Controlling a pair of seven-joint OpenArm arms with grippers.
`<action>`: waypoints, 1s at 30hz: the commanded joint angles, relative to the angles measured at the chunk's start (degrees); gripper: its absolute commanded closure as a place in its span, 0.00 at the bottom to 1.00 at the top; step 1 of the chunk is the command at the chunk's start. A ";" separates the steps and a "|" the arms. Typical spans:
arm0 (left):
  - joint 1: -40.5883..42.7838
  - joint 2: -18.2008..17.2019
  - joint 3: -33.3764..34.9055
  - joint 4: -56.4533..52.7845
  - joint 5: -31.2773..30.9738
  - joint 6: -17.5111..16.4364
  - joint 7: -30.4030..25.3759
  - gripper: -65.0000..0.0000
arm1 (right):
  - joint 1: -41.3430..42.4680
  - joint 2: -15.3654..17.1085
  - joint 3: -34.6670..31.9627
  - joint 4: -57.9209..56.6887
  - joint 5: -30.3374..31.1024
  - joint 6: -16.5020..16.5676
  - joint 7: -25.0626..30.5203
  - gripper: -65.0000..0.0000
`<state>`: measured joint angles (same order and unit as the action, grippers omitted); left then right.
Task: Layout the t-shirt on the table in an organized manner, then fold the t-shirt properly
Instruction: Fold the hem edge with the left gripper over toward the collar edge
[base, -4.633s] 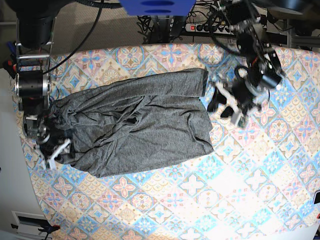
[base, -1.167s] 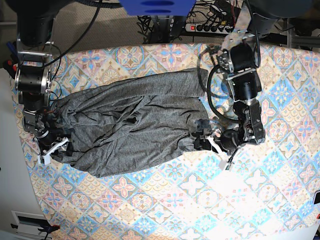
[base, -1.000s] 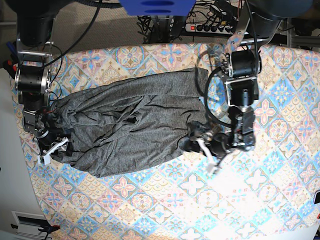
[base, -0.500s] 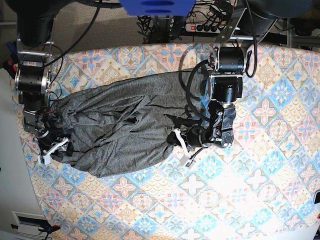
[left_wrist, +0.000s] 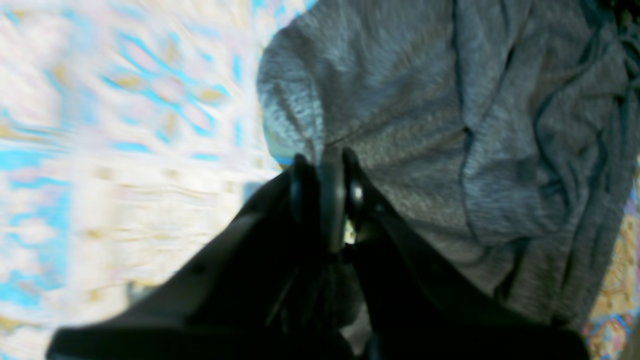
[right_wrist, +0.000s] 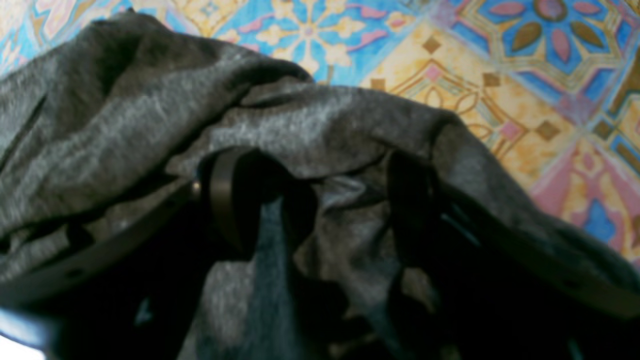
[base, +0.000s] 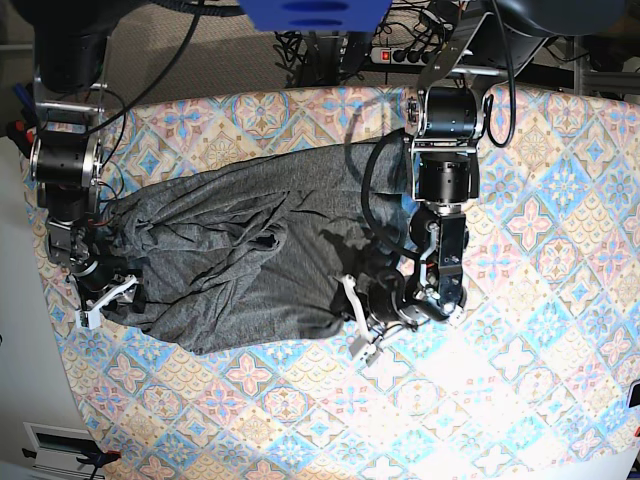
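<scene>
Since the earlier base frames the left gripper (base: 362, 322) has travelled from the table's right side across the shirt's right edge and dragged that edge inward, so the hem that lay spread toward the right is now bunched under the arm. Its jaws are pressed together on a pinch of the dark heather-grey knit t-shirt (base: 240, 255); the left wrist view shows fabric sandwiched between the two pads (left_wrist: 320, 195). The shirt lies crumpled on the left half of the table with the pastel blue, pink and cream tile-patterned cloth (base: 520, 380), far from flat. The right gripper (base: 100, 290) sits at the shirt's far left end with its jaws parted and cloth beneath and between them (right_wrist: 320, 215); whether it actually grips I cannot tell. Judgement: the layout step is in hand. To do it well, the left pinch should carry only one corner layer, lift just enough to free the folds, then draw outward away from the right gripper so the body tensions flat. Risk: a multi-layer pinch drags the whole bundle instead.
</scene>
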<state>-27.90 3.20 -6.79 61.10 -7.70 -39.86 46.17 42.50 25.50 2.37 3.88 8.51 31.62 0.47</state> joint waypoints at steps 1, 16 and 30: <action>-1.24 0.09 0.06 1.89 -0.78 -0.14 -0.15 1.00 | 2.03 1.01 1.72 0.65 0.94 0.16 2.74 0.42; 11.24 -5.27 7.80 22.99 -0.87 -0.14 2.75 1.00 | 2.03 0.75 11.30 0.65 0.59 0.16 4.06 0.42; 13.79 -6.59 12.46 28.61 -0.78 -0.14 2.75 1.00 | 2.20 -5.06 -1.45 0.65 0.59 0.08 4.06 0.42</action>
<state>-12.60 -3.33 5.85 88.49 -7.75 -40.32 50.17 42.54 20.27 0.95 3.84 8.45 30.83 3.14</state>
